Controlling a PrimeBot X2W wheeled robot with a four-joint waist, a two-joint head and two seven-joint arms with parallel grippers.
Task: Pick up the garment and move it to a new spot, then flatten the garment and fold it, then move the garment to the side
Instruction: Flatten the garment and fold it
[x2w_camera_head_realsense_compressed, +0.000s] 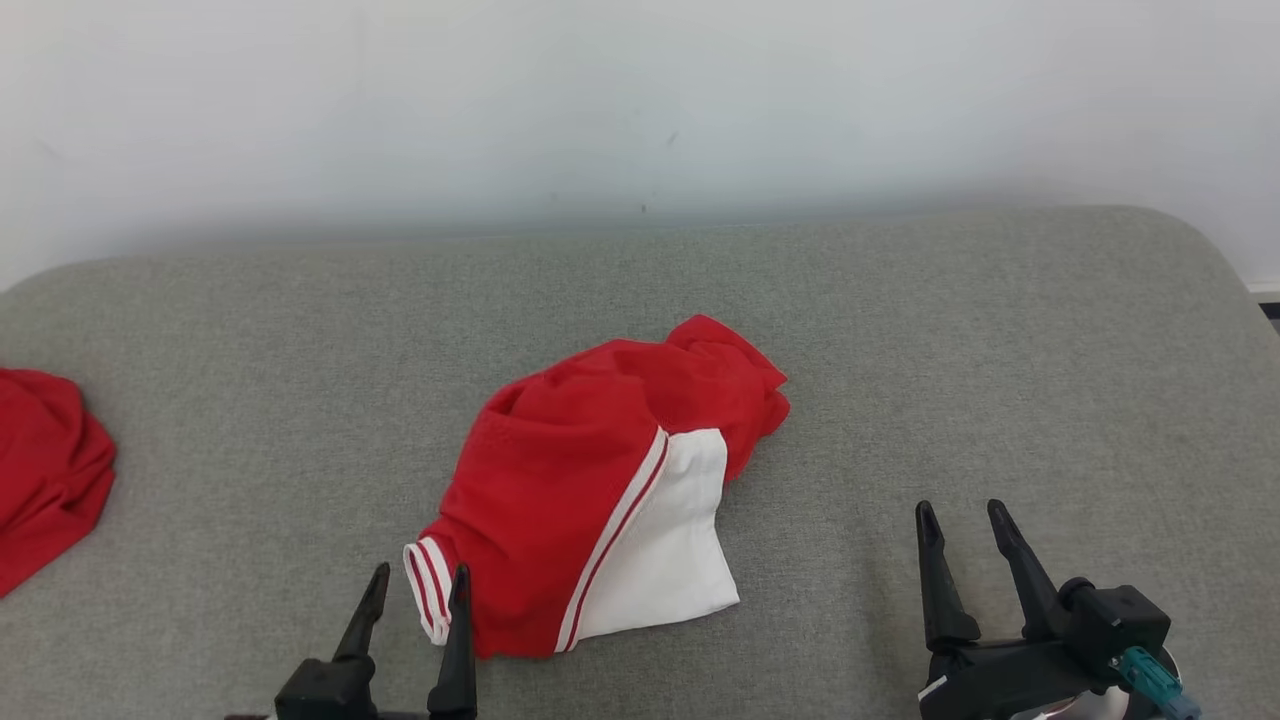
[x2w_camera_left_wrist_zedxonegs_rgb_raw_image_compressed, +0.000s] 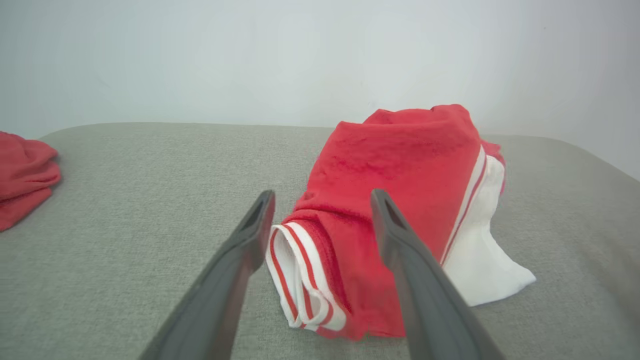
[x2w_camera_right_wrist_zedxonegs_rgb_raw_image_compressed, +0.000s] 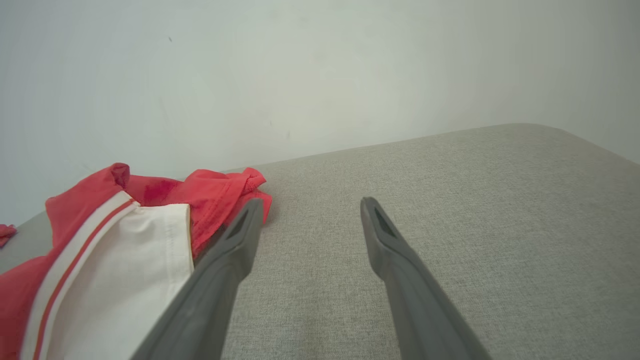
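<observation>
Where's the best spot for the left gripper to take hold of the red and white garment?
Probably the striped cuff at the garment's near-left corner, approached low from the robot's side by the left gripper. It's a thick doubled edge, raised off the grey surface, and lies right ahead of the open fingers.

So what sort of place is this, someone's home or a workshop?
Probably an indoor test or practice area rather than a lived-in room, though I can't be sure: a grey fabric-covered surface stands against a bare white wall, with a crumpled red-and-white garment and another red garment at its left edge.
</observation>
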